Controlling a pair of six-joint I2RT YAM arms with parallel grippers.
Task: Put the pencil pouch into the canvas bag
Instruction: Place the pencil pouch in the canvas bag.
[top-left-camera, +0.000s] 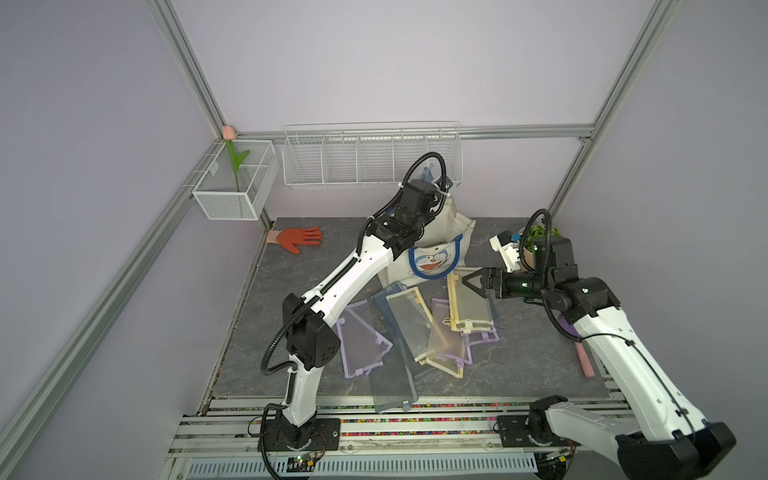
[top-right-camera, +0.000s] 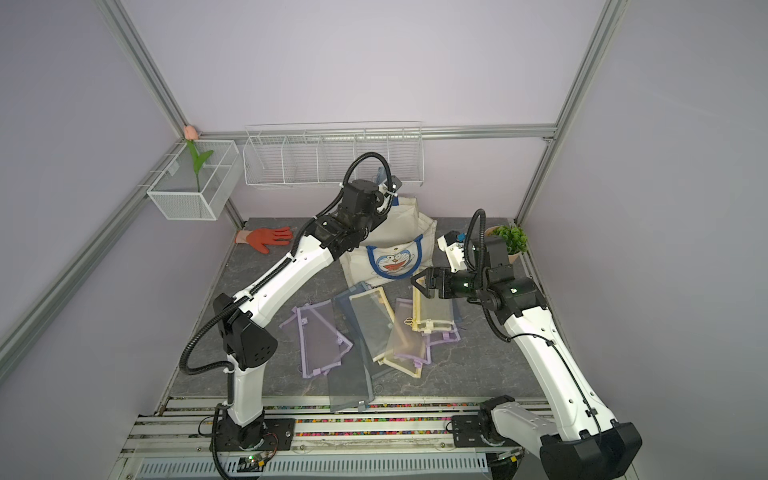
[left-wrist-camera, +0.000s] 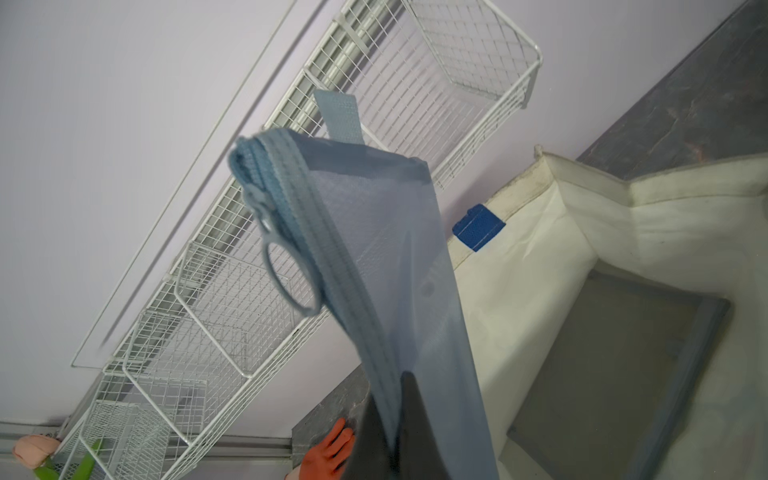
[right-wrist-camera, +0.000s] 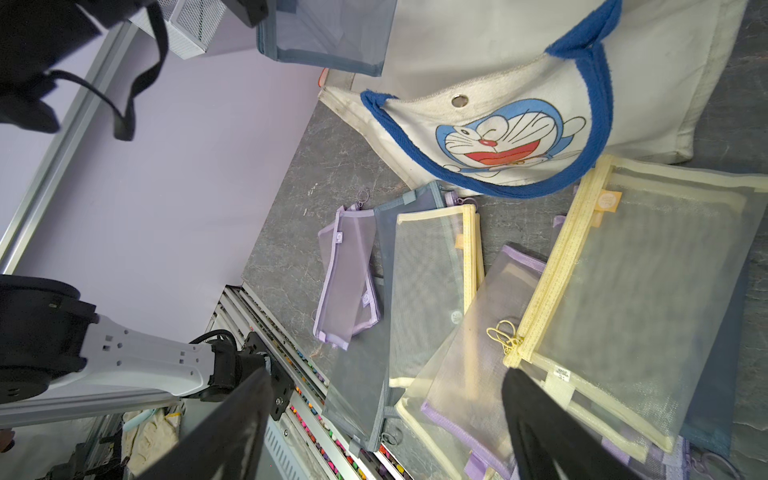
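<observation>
My left gripper (left-wrist-camera: 390, 392) is shut on a blue mesh pencil pouch (left-wrist-camera: 374, 249) with a ring zip pull. The pouch is held up over the open mouth of the cream canvas bag (left-wrist-camera: 540, 257). A grey-blue pouch (left-wrist-camera: 615, 365) lies flat inside the bag. In both top views the canvas bag (top-left-camera: 451, 232) (top-right-camera: 401, 232) stands at the back of the mat, cat face to the front. Only a blue corner of the held pouch (top-left-camera: 428, 172) shows above the left wrist. My right gripper (top-left-camera: 467, 283) (right-wrist-camera: 386, 376) is open and holds nothing, high above a yellow pouch (right-wrist-camera: 648, 282).
Several mesh pouches (top-left-camera: 415, 328) in purple, yellow and grey lie piled on the mat in front of the bag. An orange glove (top-left-camera: 299, 239) lies back left. A wire rack (top-left-camera: 370, 158) and a mesh box (top-left-camera: 232, 187) hang on the walls. A potted plant (top-left-camera: 536, 237) stands back right.
</observation>
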